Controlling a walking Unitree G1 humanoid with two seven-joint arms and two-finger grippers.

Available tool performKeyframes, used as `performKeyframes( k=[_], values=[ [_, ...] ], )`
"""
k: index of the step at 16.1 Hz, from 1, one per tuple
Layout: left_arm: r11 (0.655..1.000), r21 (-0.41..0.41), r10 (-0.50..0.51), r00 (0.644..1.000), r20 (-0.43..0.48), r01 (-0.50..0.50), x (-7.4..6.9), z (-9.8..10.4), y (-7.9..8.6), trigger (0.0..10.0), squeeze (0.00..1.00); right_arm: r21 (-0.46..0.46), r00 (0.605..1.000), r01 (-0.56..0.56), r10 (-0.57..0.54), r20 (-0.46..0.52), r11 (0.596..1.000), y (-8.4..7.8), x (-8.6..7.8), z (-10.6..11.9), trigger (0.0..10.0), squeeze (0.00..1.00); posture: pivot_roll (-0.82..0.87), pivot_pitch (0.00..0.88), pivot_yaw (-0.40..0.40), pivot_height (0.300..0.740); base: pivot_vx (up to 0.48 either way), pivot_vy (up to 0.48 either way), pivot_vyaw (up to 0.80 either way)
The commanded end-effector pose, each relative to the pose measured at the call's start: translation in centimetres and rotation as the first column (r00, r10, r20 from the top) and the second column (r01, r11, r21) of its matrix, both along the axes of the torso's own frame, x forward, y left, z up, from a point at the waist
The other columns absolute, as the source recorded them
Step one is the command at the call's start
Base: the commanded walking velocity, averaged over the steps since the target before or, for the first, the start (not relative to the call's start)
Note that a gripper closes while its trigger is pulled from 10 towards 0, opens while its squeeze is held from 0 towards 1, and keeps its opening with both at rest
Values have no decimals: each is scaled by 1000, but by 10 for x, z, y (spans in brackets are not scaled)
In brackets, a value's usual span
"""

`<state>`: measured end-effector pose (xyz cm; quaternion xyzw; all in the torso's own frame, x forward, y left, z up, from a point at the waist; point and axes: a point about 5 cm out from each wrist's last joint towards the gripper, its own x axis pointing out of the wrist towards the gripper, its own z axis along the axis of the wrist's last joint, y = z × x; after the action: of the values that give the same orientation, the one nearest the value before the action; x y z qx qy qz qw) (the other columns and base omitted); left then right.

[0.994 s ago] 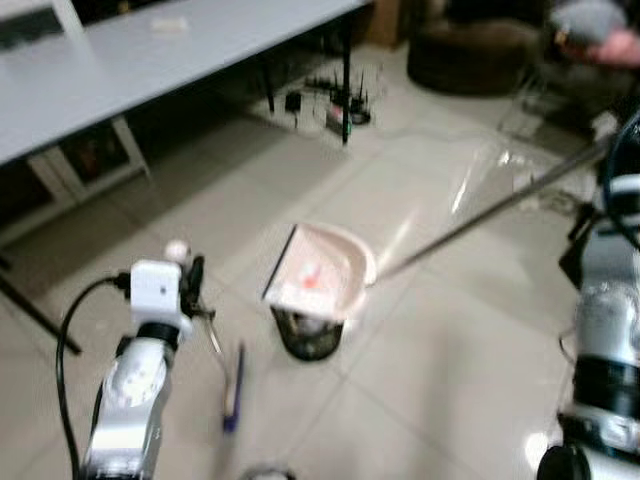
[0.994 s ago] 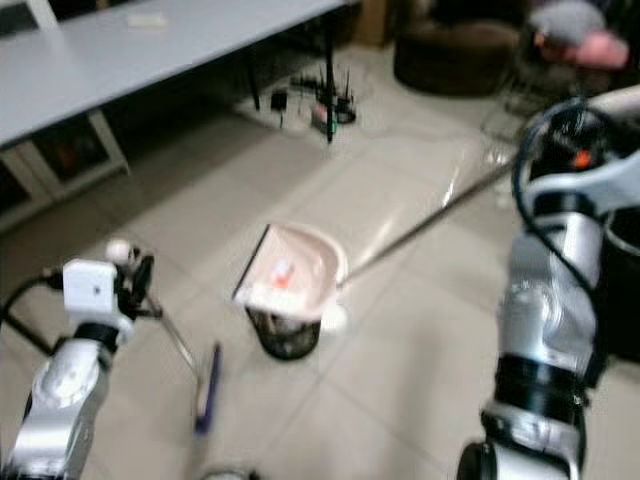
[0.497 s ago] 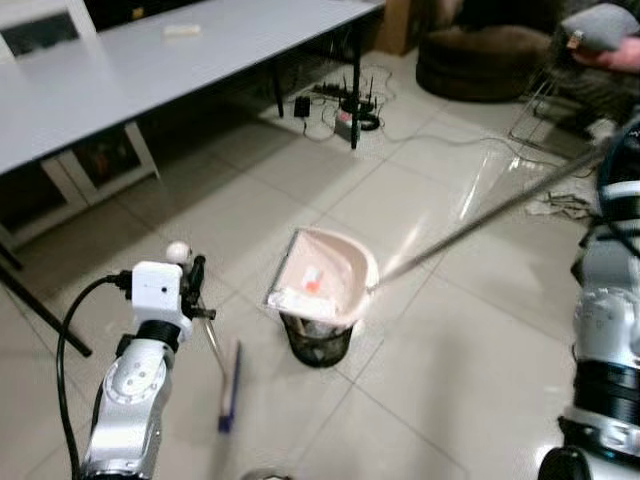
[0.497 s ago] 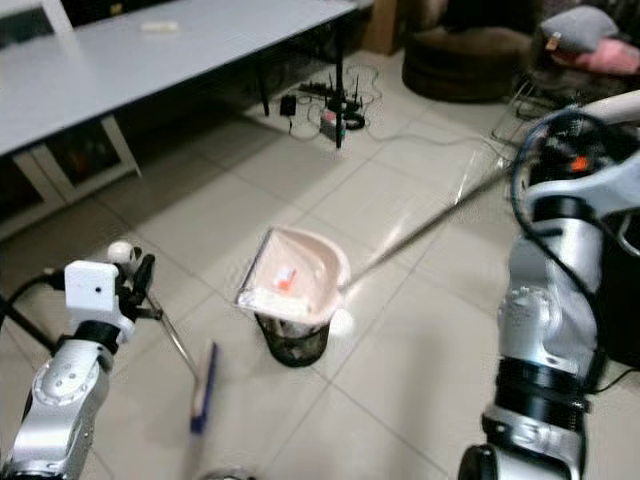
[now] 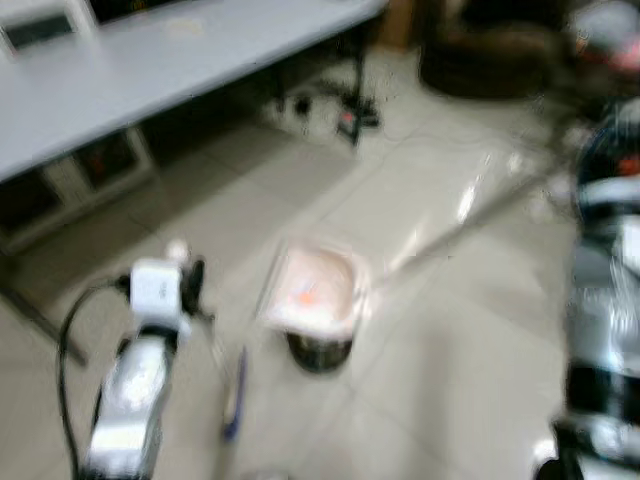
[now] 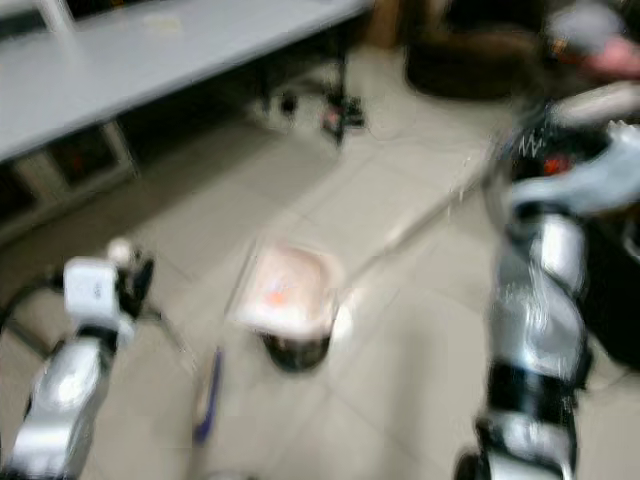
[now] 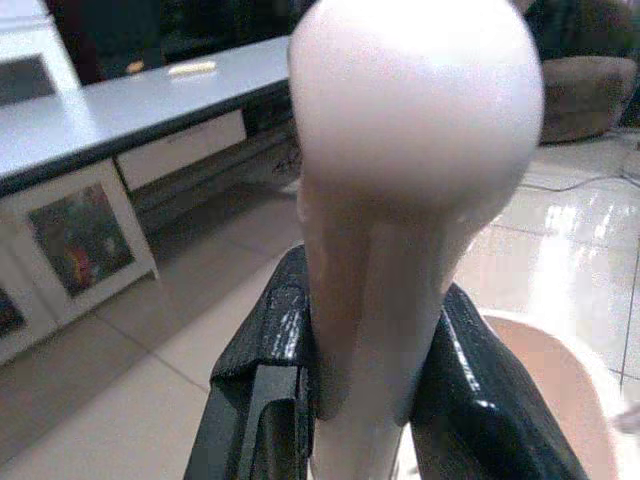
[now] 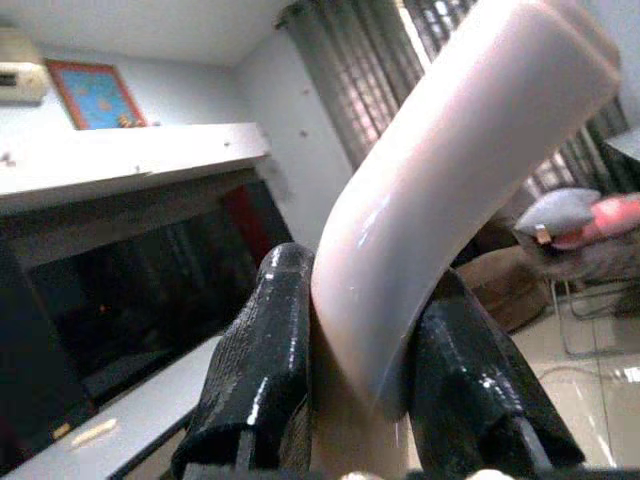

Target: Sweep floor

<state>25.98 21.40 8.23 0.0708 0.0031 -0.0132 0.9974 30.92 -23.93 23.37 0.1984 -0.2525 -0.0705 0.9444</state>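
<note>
Dustpan [image 5: 312, 290] dropped closer onto bin [image 5: 318, 352]; tiles around open.

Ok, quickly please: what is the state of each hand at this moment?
Left hand: closed on the broom handle.
Right hand: closed on the dustpan handle; the dustpan is over the bin.

Floor tiles [image 5: 450, 330] looking glossy, throwing back bright window glare. Dustpan [image 5: 312, 290] showing smooth pale pink plastic; its long handle [image 5: 470, 222] looking like thin metal rod. Bin [image 5: 318, 352] under it appearing as dark mesh. Broom handle knob [image 7: 415, 110] gleaming as smooth glossy plastic. Fingers [image 7: 260, 385] showing black finish with fine texture. Table top [image 5: 150, 70] looking matt grey. Robot arms [image 6: 535, 300] shining as silver metal.
</note>
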Motion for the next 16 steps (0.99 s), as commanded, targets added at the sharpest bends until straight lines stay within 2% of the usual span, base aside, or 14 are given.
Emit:
performKeyframes(
  k=[1,7,16],
  values=[
    [1000,4,-14,999,48,14,5,10,-4,10000,0,12,998,30,-31,49,999,-9,-5,10,10000,0,25,30,48,740,326,0,0],
    [1000,11,10,999,45,-11,3,8,4,10000,0,15,999,31,-31,37,999,-10,-6,6,10000,0,31,33,45,740,325,0,0],
    [1000,14,12,999,39,-12,3,6,5,10000,0,19,999,28,-28,31,999,-9,-2,5,10000,0,34,32,48,740,325,0,0]
  ],
)
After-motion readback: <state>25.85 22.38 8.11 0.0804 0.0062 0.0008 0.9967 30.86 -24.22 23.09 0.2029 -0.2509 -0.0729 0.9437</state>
